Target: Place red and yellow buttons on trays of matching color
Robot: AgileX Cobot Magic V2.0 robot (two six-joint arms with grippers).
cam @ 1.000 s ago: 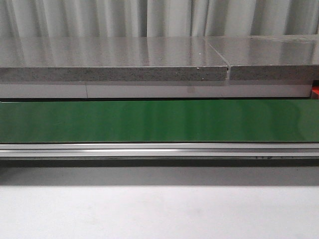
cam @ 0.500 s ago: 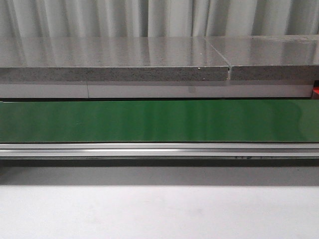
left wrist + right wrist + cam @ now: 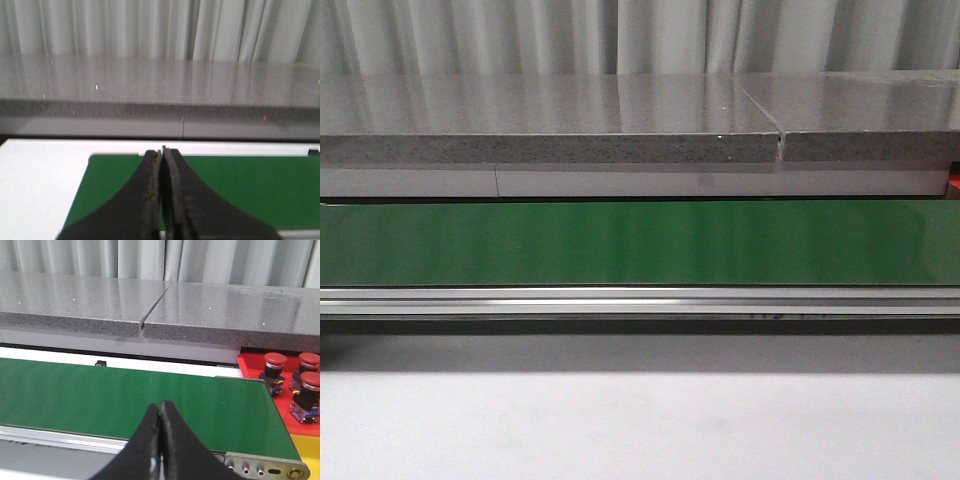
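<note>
Front view gives us a bare green conveyor belt [image 3: 640, 242] running full width, with an aluminium rail [image 3: 640, 300] along its near edge and a grey stone counter [image 3: 550, 120] behind it, curtains beyond. No button rides the belt, and neither arm reaches into this shot, but the left is moving, lowering and turning, while the right stays still.

Over to the left wrist view: the left gripper [image 3: 162, 152] hangs with its dark fingers pressed together, nothing between them, aimed over the end of the belt where the green meets a white table [image 3: 35, 185]. No buttons or trays show on that side at all.

Right wrist view is where the action sits. The right gripper [image 3: 160, 417] is also pinched closed and empty, poised above the near edge of the belt. Off past the belt's end lies the red tray [image 3: 250, 365], and on it stand three red buttons [image 3: 275, 360] on dark bases, close together, already on their matching colour. Just beside it, nearer the camera, a strip of the yellow tray [image 3: 306, 455] peeks in, and what shows of it carries nothing. No yellow button is visible anywhere.

My read: red work is under way, yellow not yet seen. The belt's metal end roller housing [image 3: 265, 469] stands between the gripper and the trays, so any carry across must clear it.
</note>
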